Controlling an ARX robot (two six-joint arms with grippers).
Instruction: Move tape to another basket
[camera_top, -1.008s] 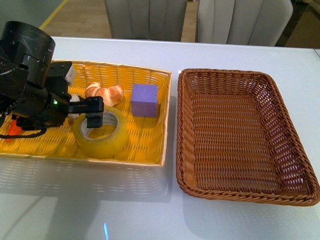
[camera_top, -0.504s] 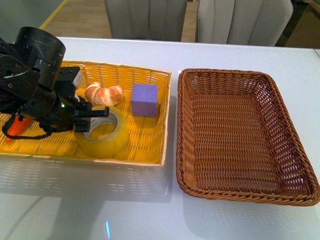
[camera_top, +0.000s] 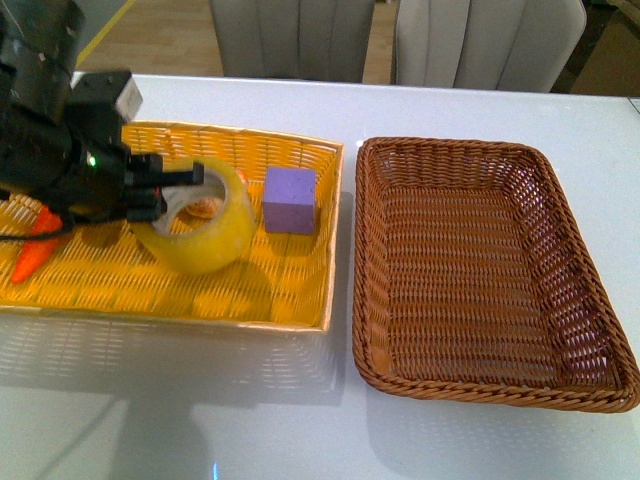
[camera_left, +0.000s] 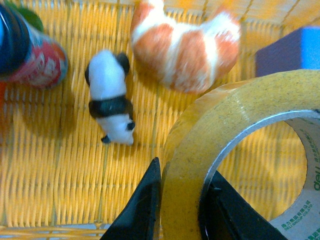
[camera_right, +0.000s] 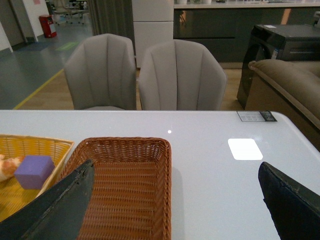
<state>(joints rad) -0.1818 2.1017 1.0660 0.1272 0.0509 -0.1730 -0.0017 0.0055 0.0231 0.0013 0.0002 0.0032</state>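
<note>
Plainly, the left tool (camera_top: 186, 190) is clamped on the tape (camera_top: 203, 226): one finger (camera_left: 144, 205) lies against the roll's outer face and the other (camera_left: 226, 212) sits inside the white core, with the wall of the roll pinched between them. The tape is tilted, its opening turned up toward 10 o'clock. It hangs over the middle of the yellow basket (camera_top: 331, 238), and I cannot tell whether its low edge touches the weave.

A purple cube (camera_top: 290, 199) stands in that basket at 3 o'clock of the tape, near it but apart. A bit of croissant (camera_top: 205, 207) shows through the core. An orange item (camera_top: 30, 256) lies at 8 o'clock of the tape, by the arm.

The left wrist view shows the croissant (camera_left: 185, 47), a small panda toy (camera_left: 110, 102) and the end of a red can (camera_left: 35, 55), all on the yellow weave beyond the roll.

The brown basket (camera_top: 368, 250) sits on the white counter (camera_top: 460, 110) at 3 o'clock of the yellow one, their rims close together, and it holds nothing.

The right tool (camera_right: 176, 172) is spread wide and grips nothing. Its view takes in the brown basket (camera_right: 165, 190), the cube (camera_right: 34, 171) and two grey chairs (camera_right: 180, 72) past the counter.
</note>
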